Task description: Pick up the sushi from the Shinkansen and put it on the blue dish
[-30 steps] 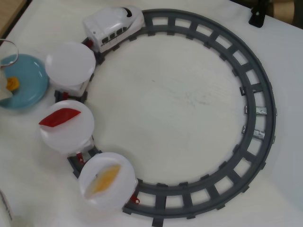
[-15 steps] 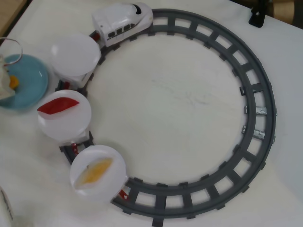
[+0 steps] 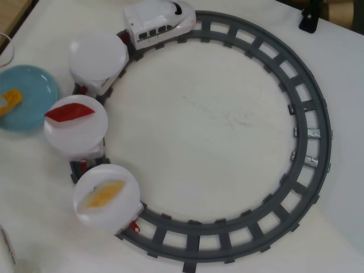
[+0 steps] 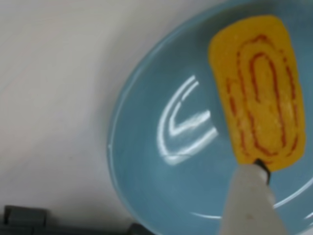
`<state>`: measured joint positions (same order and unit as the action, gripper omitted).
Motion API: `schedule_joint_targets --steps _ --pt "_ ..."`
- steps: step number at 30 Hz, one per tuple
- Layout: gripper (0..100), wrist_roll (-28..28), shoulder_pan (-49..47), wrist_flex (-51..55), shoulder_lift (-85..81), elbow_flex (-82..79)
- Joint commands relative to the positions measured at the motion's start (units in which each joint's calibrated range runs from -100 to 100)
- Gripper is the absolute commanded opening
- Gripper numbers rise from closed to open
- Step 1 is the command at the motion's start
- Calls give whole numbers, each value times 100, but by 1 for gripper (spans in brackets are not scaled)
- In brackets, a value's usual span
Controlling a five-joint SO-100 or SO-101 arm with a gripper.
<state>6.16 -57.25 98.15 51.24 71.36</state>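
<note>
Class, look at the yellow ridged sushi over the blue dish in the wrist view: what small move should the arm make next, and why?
Probably retreat upward, away from the dish. The sushi already lies within the blue dish in both views, so placement looks done. Only one pale finger of the tool shows at the sushi's end; whether it is gripping is unclear, so open first if needed.

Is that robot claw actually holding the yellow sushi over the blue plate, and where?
Cannot tell. In the wrist view one pale finger meets the sushi at its near end, over the blue dish; no second finger shows.
</note>
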Motion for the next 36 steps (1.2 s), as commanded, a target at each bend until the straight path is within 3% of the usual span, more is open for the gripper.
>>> schedule_joint_targets --steps 1,10,27,36 --pt "25 -9 127 108 -185 348" --pt "8 -35 127 108 -1271 -833" --pt "3 -30 303 83 -4191 -4215" --pt "3 -72 329 -1047 -5618 -6848"
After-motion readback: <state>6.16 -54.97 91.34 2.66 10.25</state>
